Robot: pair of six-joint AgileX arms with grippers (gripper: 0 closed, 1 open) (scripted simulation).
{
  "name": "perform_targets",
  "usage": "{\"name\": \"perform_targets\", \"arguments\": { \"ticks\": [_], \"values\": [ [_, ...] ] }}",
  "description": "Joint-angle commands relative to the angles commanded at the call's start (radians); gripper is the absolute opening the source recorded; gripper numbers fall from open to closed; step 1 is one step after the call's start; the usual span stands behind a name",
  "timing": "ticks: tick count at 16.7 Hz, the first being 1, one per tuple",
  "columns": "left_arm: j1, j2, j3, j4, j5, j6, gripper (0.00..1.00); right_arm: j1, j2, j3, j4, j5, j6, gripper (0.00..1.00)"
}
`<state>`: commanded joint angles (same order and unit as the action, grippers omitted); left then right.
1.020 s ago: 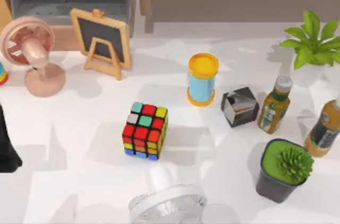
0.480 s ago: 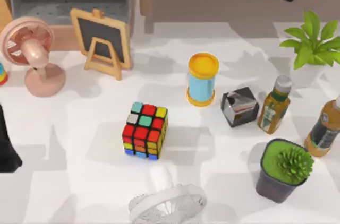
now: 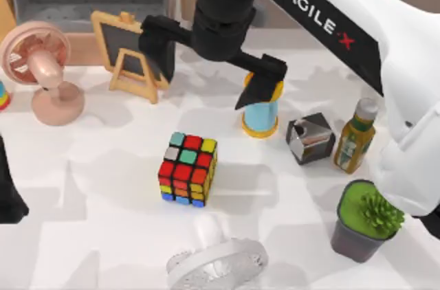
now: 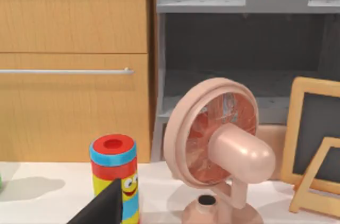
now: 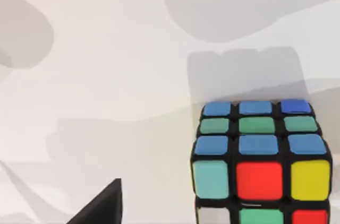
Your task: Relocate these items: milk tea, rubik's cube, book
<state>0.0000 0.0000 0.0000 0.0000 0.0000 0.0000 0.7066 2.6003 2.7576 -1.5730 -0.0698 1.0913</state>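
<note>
**Reaching for the cube, nothing relocated yet**

I am holding my right pincer (image 3: 210, 70) over the bench (image 3: 82, 187), hanging just behind the rubik's cube (image 3: 188, 169), between the little chalkboard (image 3: 130, 53) and the yellow-lidded can (image 3: 262, 103). Its two dark fingers are spread wide apart and are gripping nothing. In my right wrist view the cube (image 5: 261, 163) is sitting flat on the bench surface with one fingertip (image 5: 101, 205) showing well apart from it, so I am judging contact as not yet made.

The cube is resting untouched, in front of the can and well away from the grey shiny cube (image 3: 311, 138) beside the bottle (image 3: 355, 136). So the cube part of the job is only at the approach stage: lowering, closing and carrying are all left to do. Which item is the milk tea I cannot say with confidence, and I am not picking out the book either.

My left arm is sitting parked far out from the cube, near the pink fan (image 4: 220, 144); I cannot tell how its pincer stands.
</note>
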Motion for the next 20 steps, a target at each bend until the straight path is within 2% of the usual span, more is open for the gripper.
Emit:
{"name": "perform_targets", "arguments": {
  "ticks": [5,12,15,20],
  "values": [
    [0.000,0.000,0.000,0.000,0.000,0.000,1.00,0.129,0.116,0.140,-0.171,0.076,0.014,1.00],
    [0.000,0.000,0.000,0.000,0.000,0.000,1.00,0.130,0.120,0.141,-0.174,0.077,0.013,1.00],
    [0.000,0.000,0.000,0.000,0.000,0.000,1.00,0.130,0.099,0.070,-0.122,0.078,0.012,1.00],
    [0.000,0.000,0.000,0.000,0.000,0.000,1.00,0.132,0.015,-0.215,0.072,0.077,0.012,1.00]
  ]
}}
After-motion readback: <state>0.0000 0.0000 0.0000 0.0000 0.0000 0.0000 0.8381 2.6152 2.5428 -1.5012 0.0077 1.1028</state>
